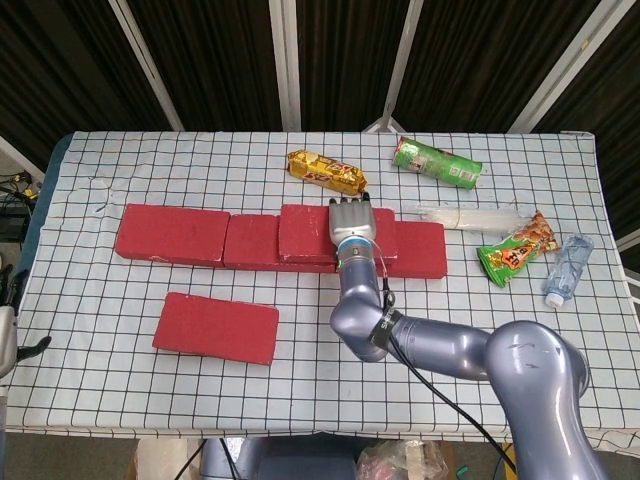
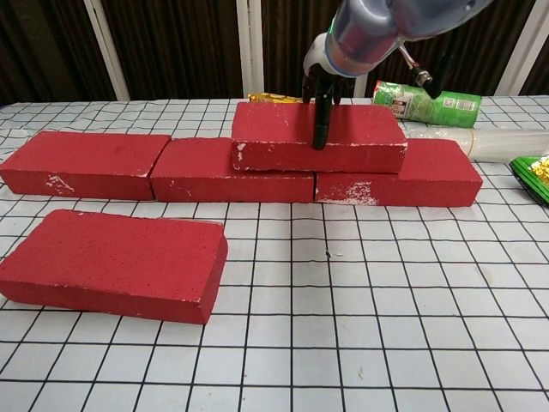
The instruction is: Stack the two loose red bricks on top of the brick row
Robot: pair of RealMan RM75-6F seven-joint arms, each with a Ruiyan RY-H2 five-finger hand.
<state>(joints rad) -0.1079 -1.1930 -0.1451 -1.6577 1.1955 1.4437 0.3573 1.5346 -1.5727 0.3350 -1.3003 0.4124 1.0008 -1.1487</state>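
A row of three red bricks (image 1: 180, 234) is laid end to end across the checked table (image 1: 470, 300). A fourth red brick (image 2: 317, 136) is set on top of the row, bridging the joint between the middle brick and the right-hand brick. This stacked brick is gripped by the right hand (image 1: 351, 220), which is laid over its top with the thumb down the near face and the fingers over the far side.

In the head view the hand is seen from above, flat on the brick, with the arm reaching in from the lower right. That the brick sits on top of the row is plain only in the chest view, where it is seen side-on; there the fingers are mostly hidden behind the brick.

The other loose red brick (image 1: 216, 327) is left flat on the table in front of the row, well apart from it, toward the left.

Only the head view shows the left hand (image 1: 8, 335), at the left edge off the table; its fingers are spread open.

Behind the row a yellow snack packet (image 1: 326, 171) and a green can (image 1: 436, 162) are seen. A clear tube (image 1: 470, 215), a green snack bag (image 1: 517, 248) and a plastic bottle (image 1: 566, 269) are shown fully only in the head view.
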